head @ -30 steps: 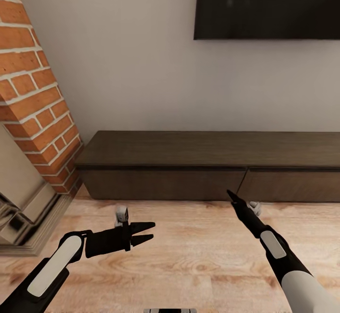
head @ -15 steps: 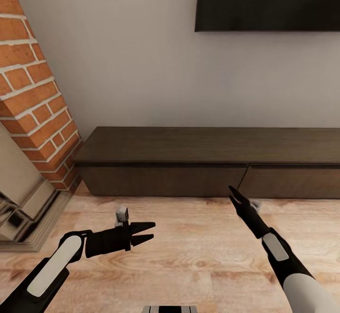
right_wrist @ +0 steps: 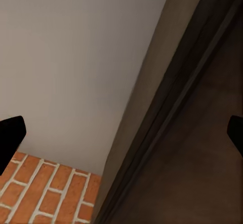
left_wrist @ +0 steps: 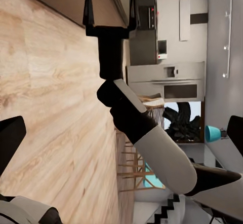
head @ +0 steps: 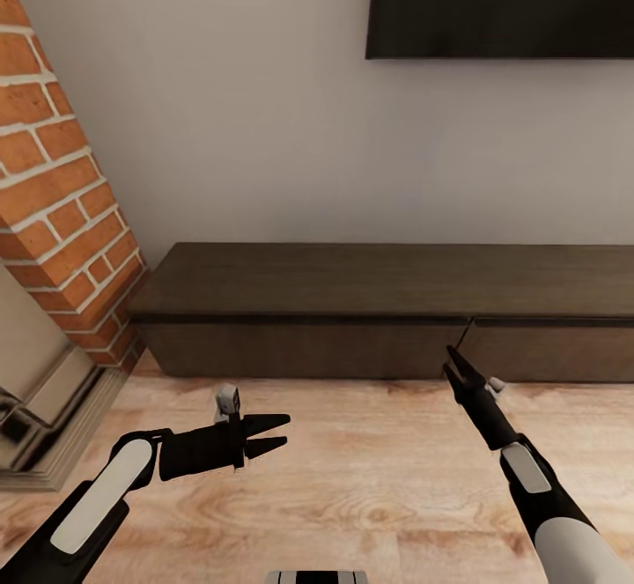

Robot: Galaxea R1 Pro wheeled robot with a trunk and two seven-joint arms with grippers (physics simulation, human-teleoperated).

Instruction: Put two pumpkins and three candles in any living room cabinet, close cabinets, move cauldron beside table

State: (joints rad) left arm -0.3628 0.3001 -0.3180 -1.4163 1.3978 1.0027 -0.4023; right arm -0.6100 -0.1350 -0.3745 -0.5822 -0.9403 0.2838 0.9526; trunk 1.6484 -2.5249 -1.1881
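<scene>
The long dark-brown cabinet (head: 352,280) stands against the wall with both wide drawer fronts (head: 299,351) shut flush. My right gripper (head: 449,361) is open and empty, its tips just in front of the cabinet near the seam between the drawers. The left wrist view shows the right gripper (left_wrist: 110,1) with its fingers spread. In the right wrist view the cabinet's top edge and front (right_wrist: 202,148) loom very close. My left gripper (head: 283,431) hovers open over the floor, holding nothing. The pumpkins, candles and cauldron are out of view.
A red-brick fireplace (head: 62,196) with a stone hearth (head: 44,443) stands at the left, touching the cabinet's end. A dark TV (head: 502,3) hangs on the wall above. Wood floor (head: 370,469) lies between me and the cabinet.
The whole view has shifted a little, with the fireplace sliding leftward. My right gripper has reached further forward and rightward, closer to the cabinet front. The left arm keeps its pose.
</scene>
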